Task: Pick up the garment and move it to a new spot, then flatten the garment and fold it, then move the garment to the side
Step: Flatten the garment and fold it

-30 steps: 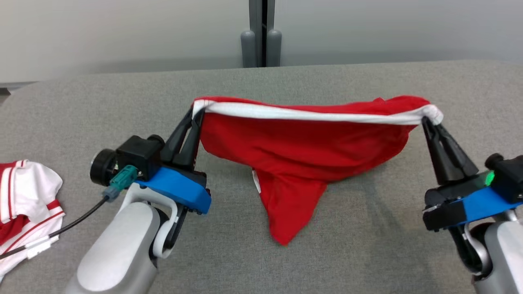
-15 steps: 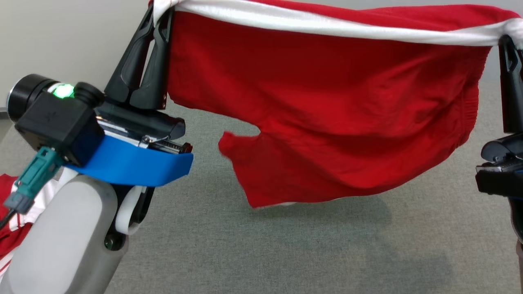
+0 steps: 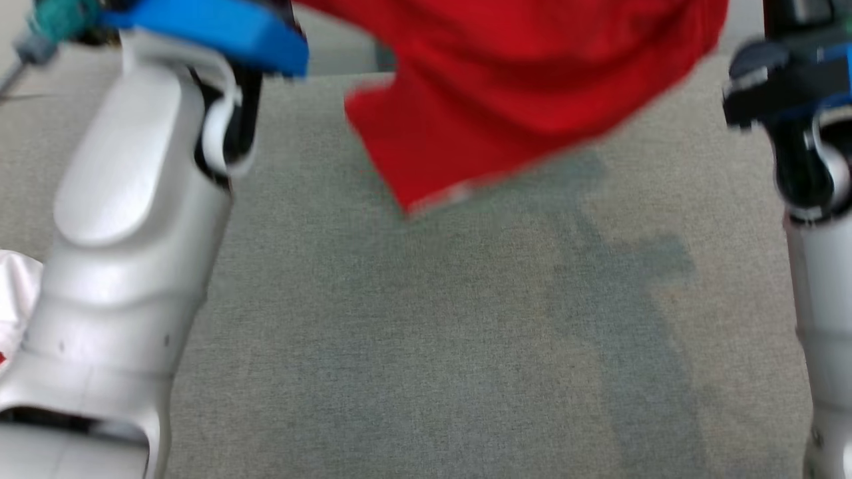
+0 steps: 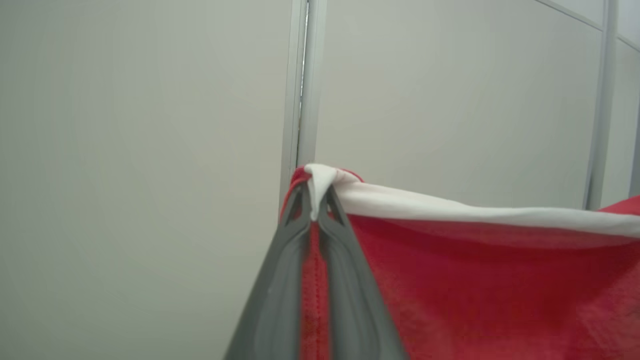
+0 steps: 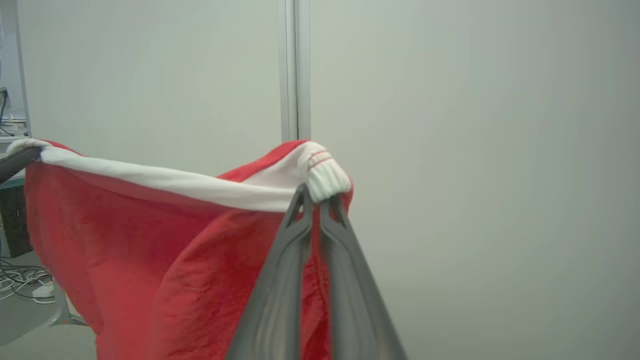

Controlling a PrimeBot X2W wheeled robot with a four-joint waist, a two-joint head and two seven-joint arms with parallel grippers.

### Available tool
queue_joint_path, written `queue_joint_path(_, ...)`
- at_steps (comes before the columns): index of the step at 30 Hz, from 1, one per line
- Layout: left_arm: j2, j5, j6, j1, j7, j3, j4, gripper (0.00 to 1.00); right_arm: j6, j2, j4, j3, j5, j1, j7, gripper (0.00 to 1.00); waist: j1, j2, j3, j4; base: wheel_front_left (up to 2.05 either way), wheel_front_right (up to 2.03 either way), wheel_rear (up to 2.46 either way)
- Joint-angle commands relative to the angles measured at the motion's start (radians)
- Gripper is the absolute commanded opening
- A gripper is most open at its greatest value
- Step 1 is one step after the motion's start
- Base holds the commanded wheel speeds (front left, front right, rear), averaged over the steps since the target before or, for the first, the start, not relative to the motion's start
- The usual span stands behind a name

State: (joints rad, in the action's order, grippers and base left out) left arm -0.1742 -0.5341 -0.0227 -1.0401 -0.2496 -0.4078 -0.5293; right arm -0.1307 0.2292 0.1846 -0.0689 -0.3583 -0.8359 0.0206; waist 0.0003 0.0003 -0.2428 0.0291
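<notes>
The garment is a pair of red shorts with a white side stripe, and it hangs in the air above the grey table. Its blurred lower edge dangles clear of the cloth surface. My left gripper is shut on one end of the side stripe. At the other end, my right gripper is shut on a bunched white corner. The stripe stretches between them, sagging slightly. In the head view my pale left forearm and right forearm rise out of the top edge.
A white and red piece of clothing lies at the table's left edge behind my left forearm. Pale wall panels stand beyond the table. Cables lie on the floor at the far left of the right wrist view.
Both arms have risen with the garment. It has left the table and now hangs free, with the fingers and side stripe gone above the top of the head view.
</notes>
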Motion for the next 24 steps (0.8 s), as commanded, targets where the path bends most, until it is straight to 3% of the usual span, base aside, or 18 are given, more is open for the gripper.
queue_joint_path(1, 0.017, 0.017, -0.004, -0.071, -0.012, 0.022, -0.063, 0.0, 0.0, -0.017, 0.072, -0.007, -0.009, -0.079, 0.039, 0.0, -0.0003, -0.0003, -0.013, 0.001, 0.0, 0.0, 0.0)
queue_joint_path(4, 0.04, 0.058, 0.003, -0.143, -0.016, 0.089, -0.117, 0.0, 0.0, -0.052, 0.226, -0.04, -0.028, -0.185, 0.087, 0.0, -0.0003, -0.0003, -0.025, 0.008, 0.0, 0.0, 0.0)
queue_joint_path(8, 0.07, 0.105, 0.012, -0.097, -0.015, 0.166, -0.199, 0.0, 0.0, -0.089, 0.431, -0.106, -0.039, -0.261, 0.159, 0.0, -0.0003, -0.0003, -0.036, 0.011, 0.0, 0.0, 0.0)
queue_joint_path(15, 0.102, 0.141, 0.007, 0.024, -0.016, 0.207, -0.381, 0.0, 0.0, -0.147, 0.696, -0.214, -0.065, -0.228, 0.223, 0.0, -0.0003, -0.0003, -0.071, 0.018, 0.0, 0.0, 0.0)
queue_joint_path(19, 0.116, 0.135, -0.009, 0.116, -0.016, 0.214, -0.455, 0.0, 0.0, -0.165, 0.785, -0.288, -0.114, -0.147, 0.241, 0.0, -0.0003, -0.0003, -0.091, 0.012, 0.0, 0.0, 0.0)
queue_joint_path(24, 0.123, 0.159, -0.033, 0.272, -0.016, 0.234, -0.347, 0.0, 0.0, -0.172, 0.729, -0.339, -0.169, 0.001, 0.245, 0.0, -0.0003, -0.0003, -0.099, 0.01, 0.0, 0.0, 0.0)
